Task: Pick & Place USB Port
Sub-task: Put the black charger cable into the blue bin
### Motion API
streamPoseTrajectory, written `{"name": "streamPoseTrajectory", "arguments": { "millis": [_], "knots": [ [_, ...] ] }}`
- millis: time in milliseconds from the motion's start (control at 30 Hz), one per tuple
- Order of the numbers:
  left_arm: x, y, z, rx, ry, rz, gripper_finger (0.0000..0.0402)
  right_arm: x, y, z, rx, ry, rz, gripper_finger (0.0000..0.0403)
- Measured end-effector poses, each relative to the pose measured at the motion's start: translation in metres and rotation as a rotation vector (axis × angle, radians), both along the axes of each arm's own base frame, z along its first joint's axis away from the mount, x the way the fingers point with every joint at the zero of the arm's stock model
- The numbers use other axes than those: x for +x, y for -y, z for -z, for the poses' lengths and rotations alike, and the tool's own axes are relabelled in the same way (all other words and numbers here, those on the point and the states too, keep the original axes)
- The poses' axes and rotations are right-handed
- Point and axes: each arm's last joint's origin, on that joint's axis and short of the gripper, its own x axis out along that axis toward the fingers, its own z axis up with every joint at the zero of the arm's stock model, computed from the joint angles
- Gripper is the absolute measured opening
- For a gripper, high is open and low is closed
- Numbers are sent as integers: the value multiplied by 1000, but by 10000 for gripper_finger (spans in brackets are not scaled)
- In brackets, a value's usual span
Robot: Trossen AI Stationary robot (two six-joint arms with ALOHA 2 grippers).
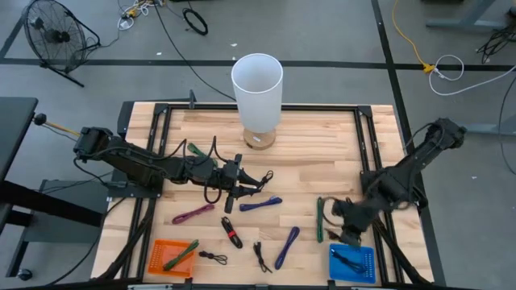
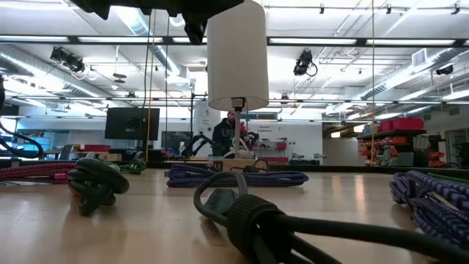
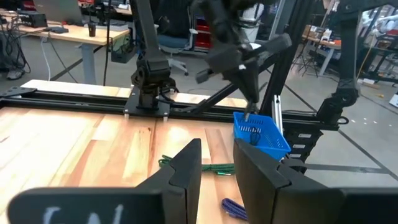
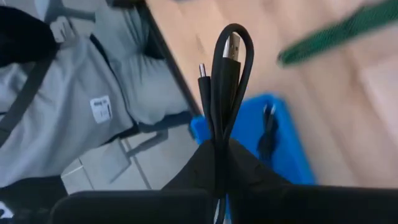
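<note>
My right gripper (image 1: pixel 349 234) is shut on a folded black USB cable (image 4: pixel 224 74) and hangs over the blue tray (image 1: pixel 352 263) at the table's near right corner. The tray also shows in the right wrist view (image 4: pixel 292 143), with another black cable (image 4: pixel 267 130) lying in it. My left gripper (image 1: pixel 232 193) is open and empty above the middle of the table, its fingers (image 3: pixel 186 171) apart, close to a loose black cable (image 1: pixel 256 179). My right gripper pinches the folded cable bundle (image 4: pixel 219 146) between its two fingers. The cable's loop and its two connectors (image 4: pixel 231 46) stick out past the fingertips. The fingers point down at the tray. The cable is lifted clear of the tray and the table.
Loose cables lie on the wooden table: purple (image 1: pixel 260 204), maroon (image 1: pixel 193 213), green (image 1: pixel 320 216), blue (image 1: pixel 286 246), black and red (image 1: pixel 232 232), small black ones (image 1: pixel 213 257). An orange tray (image 1: pixel 160 248) holds a green cable. A tall white cylinder (image 1: pixel 257 80) stands at the far middle.
</note>
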Motion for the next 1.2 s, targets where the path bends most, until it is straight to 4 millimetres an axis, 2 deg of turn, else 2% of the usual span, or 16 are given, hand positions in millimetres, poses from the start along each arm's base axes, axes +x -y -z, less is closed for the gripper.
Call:
{"name": "streamPoseTrajectory", "arguments": {
  "millis": [300,533,833,1200],
  "knots": [
    [0,0,0,1,-2,-3,99,-29,-45,15,-8,-125,73,6],
    [0,0,0,1,-2,-2,99,-44,-69,33,-79,-122,129,6],
    [0,0,0,1,-2,-2,99,-57,-85,47,-141,-68,161,6],
    [0,0,0,1,-2,-3,99,-61,-88,50,-155,-57,171,10]
  ]
}}
